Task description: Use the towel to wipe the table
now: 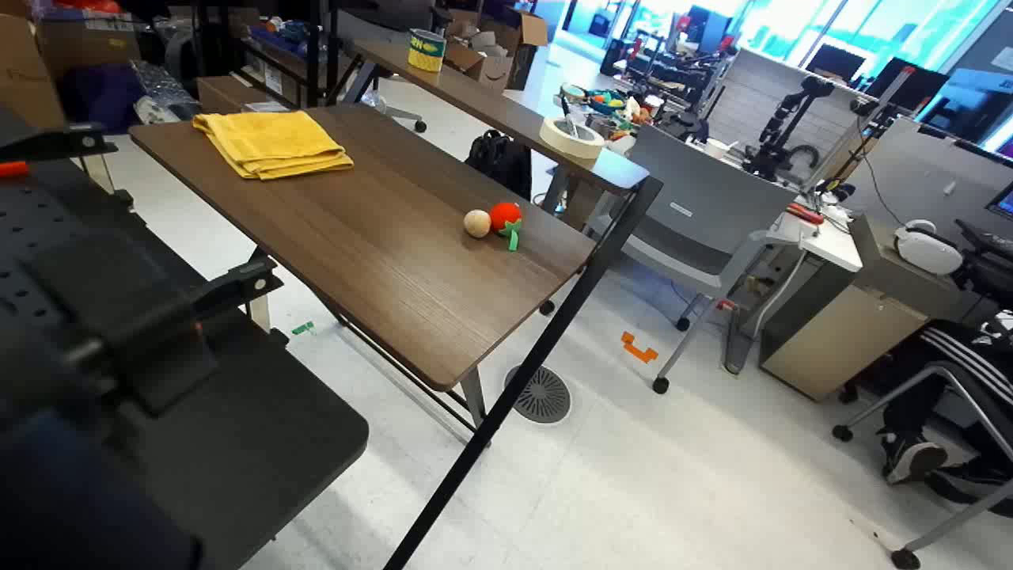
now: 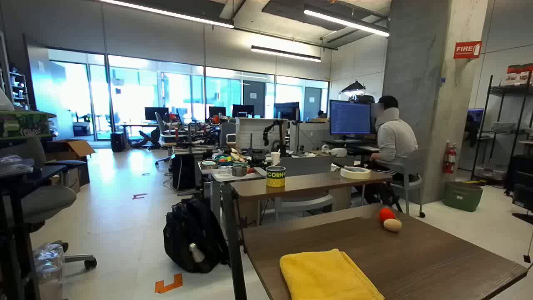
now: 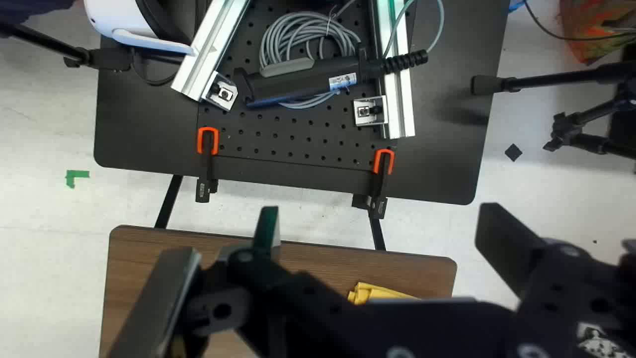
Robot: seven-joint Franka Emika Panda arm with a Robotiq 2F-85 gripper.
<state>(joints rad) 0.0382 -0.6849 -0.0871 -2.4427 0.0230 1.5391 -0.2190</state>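
Towel (image 1: 273,145), mustard-yellow and folded, lies flat on a dark wood-grain table (image 1: 380,261), close to one short edge, in both exterior views. Near a corner at the opposite end, a red ball (image 1: 505,214) with a green strip (image 1: 514,236) sits just beside a pale, egg-like ball (image 1: 476,224). Along one long edge runs a narrow raised shelf (image 2: 312,181); a can (image 2: 275,176) marked CORN stands toward one end, a roll of cream tape (image 2: 355,173) toward the other. In the wrist view the gripper (image 3: 381,231) has its jaws spread wide — floor (image 3: 427,223) and table edge show between the fingers (image 3: 504,243) — with the towel partly hidden behind it. Just beyond, a black table (image 3: 442,164) carries coiled grey cable (image 3: 273,47), with two orange-tipped clamps (image 3: 206,166) at its edge.
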